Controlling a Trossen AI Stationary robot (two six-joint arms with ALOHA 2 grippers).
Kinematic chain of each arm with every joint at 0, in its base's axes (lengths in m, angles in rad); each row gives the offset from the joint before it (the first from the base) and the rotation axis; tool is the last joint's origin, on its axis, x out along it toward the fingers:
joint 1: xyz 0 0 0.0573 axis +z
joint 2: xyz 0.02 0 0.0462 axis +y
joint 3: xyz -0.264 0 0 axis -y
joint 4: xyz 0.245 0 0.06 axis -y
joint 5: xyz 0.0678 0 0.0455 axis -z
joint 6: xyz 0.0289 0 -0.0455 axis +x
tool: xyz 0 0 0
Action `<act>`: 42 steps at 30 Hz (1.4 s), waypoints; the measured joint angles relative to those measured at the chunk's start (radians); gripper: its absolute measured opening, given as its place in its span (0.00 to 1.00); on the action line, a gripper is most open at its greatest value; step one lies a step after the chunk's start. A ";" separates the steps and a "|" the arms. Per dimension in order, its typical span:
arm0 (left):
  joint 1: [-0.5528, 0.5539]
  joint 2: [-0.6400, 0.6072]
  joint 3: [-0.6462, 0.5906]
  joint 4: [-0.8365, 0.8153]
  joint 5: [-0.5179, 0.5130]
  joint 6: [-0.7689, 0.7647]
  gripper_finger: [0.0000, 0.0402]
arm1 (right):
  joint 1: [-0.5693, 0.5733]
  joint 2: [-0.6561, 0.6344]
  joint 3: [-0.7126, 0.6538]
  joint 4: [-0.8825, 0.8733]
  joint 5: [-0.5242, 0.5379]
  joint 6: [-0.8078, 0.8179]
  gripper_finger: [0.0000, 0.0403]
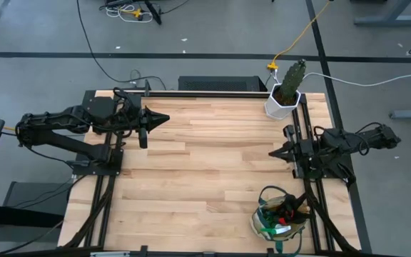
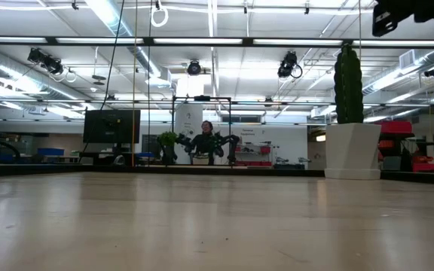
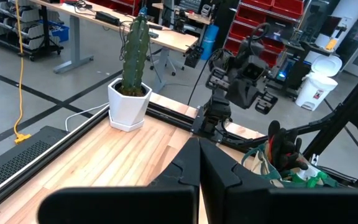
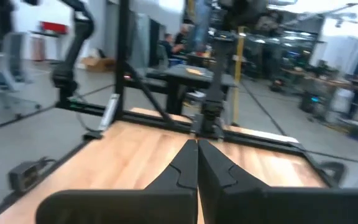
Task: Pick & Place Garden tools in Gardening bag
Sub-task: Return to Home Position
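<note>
Both arms sit drawn in at their counter (image 1: 191,178) edges. Right fingers (image 4: 197,154) pressed together, empty; left fingers (image 3: 199,158) likewise. Bag (image 1: 280,220), tools (image 1: 286,209) inside, lies near the right fingers, off to their side, well apart from the left. Right arm nearer.

We're in a robotics lab here: grey floor (image 1: 212,36) strewn with cables (image 1: 130,10), red storage bins (image 3: 294,15), exposed ceiling ducts (image 2: 13,64), long strip lights (image 2: 111,11) overhead.
</note>
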 joint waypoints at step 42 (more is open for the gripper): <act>0.000 0.000 0.000 0.000 0.000 0.000 0.07 | -0.201 -0.257 -0.356 0.105 -0.201 -0.020 0.00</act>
